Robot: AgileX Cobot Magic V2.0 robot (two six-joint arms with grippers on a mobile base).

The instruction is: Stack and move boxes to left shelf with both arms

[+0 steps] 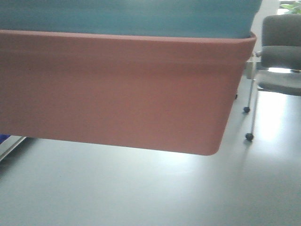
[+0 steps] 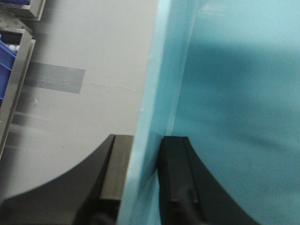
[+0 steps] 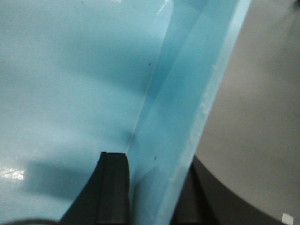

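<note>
The salmon pink box (image 1: 117, 89) fills most of the front view, lifted above the floor, with the light blue box (image 1: 127, 16) nested inside it. My left gripper (image 2: 144, 178) is shut on the light blue box's (image 2: 225, 117) left wall, one finger outside and one inside. On the opposite wall of that blue box (image 3: 70, 84), my right gripper (image 3: 157, 187) is shut the same way. A steel frame edge (image 2: 16, 84) that may be the left shelf shows at the far left of the left wrist view.
A dark blue bin (image 2: 5, 56) sits inside the steel frame. A grey office chair (image 1: 277, 56) on castors stands at the right. Grey floor (image 1: 141, 188) lies below the boxes, with a grey tape patch (image 2: 56, 77).
</note>
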